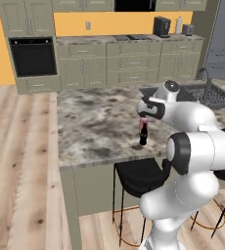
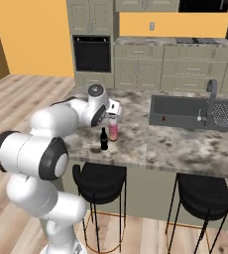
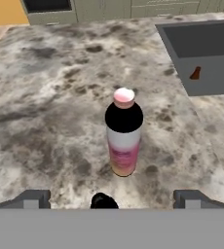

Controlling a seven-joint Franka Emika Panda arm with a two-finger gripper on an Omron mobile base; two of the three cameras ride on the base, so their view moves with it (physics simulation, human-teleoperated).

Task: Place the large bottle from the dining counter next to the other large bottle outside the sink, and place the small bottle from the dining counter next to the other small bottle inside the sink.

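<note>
The large bottle [image 3: 123,138] stands upright on the bench [image 3: 46,112], just ahead of your claw [image 3: 111,197], whose jaws are spread wide and hold nothing. You look to be lining up for the first grasp: keep the pink body centred between the two fingertips [image 3: 33,198], come down far enough to close on the wide body rather than the cap, and keep the hand level so the bottle stays upright when you lift. Mind the small bottle [image 3: 102,201], which sits right between your fingers at the near edge of the hand view; in the right base view it stands just beside the large one [image 2: 113,127], so a careless approach could knock it. The sink [image 3: 201,53] lies well off to the right, cut by the frame, with a small red shape in it too small to identify. The small bottle hides much of the large bottle in the left base view.
</note>
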